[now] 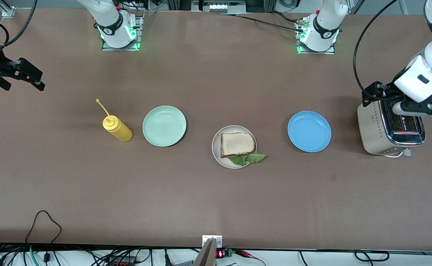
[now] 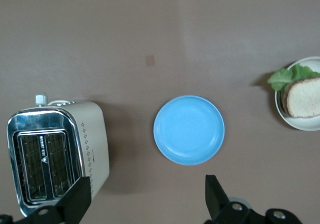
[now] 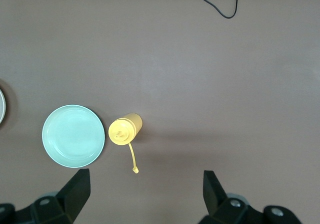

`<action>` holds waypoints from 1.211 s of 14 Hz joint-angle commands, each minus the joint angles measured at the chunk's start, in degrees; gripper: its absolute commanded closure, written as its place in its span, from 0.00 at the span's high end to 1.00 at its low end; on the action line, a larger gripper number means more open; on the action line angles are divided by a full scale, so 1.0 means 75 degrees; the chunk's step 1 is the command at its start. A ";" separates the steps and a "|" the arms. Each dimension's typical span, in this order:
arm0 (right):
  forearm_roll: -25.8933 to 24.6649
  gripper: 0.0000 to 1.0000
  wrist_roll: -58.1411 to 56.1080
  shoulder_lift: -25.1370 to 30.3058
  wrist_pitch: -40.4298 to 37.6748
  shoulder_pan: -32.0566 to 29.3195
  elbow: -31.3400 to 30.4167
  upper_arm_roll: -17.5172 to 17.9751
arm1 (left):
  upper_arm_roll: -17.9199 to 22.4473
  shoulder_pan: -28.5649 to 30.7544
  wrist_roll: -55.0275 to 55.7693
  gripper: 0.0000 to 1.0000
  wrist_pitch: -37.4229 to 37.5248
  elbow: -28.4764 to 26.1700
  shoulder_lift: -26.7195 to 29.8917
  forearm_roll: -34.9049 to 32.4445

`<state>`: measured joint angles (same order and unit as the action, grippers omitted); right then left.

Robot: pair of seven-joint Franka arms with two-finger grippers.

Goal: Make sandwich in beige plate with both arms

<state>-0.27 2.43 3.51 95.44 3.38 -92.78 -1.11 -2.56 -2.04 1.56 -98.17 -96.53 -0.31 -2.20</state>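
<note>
Overhead, we found the sandwich on the beige plate, lettuce protruding nearer the camera, between a mint plate and a blue plate. The left gripper hung over the toaster; the right gripper waited at the right arm's end. In the left wrist view, its fingers stood apart. In the right wrist view, its fingers were spread above a yellow bottle.

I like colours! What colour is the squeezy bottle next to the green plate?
Yellow. The squeezy bottle shows best in the front view.
</note>
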 commanded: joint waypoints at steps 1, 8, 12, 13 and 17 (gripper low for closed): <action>0.0036 1.00 0.0063 -0.0116 -0.0221 0.0029 0.0230 0.0007 | 0.0177 -0.0185 -0.0009 1.00 -0.0446 -0.0863 0.0650 -0.0152; 0.0036 1.00 0.0063 -0.0116 -0.0233 0.0064 0.0230 0.0007 | 0.0084 0.0073 -0.0032 1.00 0.0433 -0.0571 0.0545 -0.0129; 0.0036 1.00 0.0063 -0.0116 -0.0233 0.0053 0.0230 0.0007 | 0.0060 0.0049 -0.0114 1.00 0.0621 -0.0500 0.0568 -0.0117; 0.0036 1.00 0.0051 -0.0116 -0.0233 0.0053 0.0230 0.0007 | 0.0060 0.0049 -0.0114 1.00 0.0621 -0.0489 0.0557 -0.0117; 0.0036 1.00 0.0051 -0.0116 -0.0233 0.0053 0.0218 -0.0005 | 0.0060 0.0026 -0.0126 1.00 0.0644 -0.0348 0.0533 -0.0105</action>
<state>-0.26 2.43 2.91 94.95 3.63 -92.35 -1.04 -1.87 -1.75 1.49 -94.53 -100.22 3.42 -2.20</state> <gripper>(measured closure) 0.000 0.000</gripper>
